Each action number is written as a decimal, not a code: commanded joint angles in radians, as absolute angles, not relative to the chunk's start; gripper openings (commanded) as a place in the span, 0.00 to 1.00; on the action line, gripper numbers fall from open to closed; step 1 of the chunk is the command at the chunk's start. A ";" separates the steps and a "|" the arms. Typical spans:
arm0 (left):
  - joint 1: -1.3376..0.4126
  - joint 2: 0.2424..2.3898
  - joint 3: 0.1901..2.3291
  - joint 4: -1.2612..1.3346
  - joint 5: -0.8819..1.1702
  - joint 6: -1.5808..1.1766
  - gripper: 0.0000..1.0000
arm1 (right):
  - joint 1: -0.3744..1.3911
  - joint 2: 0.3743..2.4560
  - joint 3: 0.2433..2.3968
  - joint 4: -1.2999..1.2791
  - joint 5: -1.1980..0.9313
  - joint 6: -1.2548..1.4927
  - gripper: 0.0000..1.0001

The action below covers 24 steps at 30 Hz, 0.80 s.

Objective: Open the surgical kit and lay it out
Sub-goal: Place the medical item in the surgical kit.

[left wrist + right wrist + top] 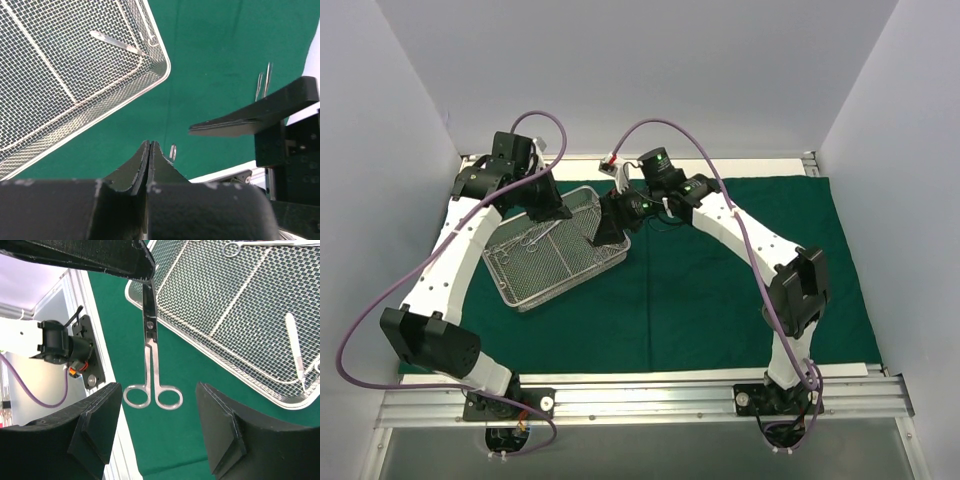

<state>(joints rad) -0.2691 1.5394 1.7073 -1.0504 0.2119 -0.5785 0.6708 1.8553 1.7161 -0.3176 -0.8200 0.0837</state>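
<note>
The dark green cloth (720,300) lies spread over the table. On its left part sits the silver wire-mesh tray (575,278), holding slender steel instruments (535,235). My left gripper (150,145) is shut on the blade end of a pair of steel scissors (149,326). The scissors hang beside the tray's corner, ring handles toward the cloth. One ring (173,151) peeks past the left fingertips. My right gripper (160,425) is open, its fingers standing either side of the ring handles without touching them.
In the tray (240,305) lie a straight tweezers-like tool (295,350) and a ring-handled instrument (235,247). Two thin steel prongs (264,82) show behind the right finger (250,116). A white table edge and aluminium rail (650,395) border the cloth.
</note>
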 commanded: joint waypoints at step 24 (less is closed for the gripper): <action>-0.295 1.505 1.684 -0.980 0.290 -0.601 0.02 | 0.747 1.919 1.819 -0.433 -0.764 0.011 0.44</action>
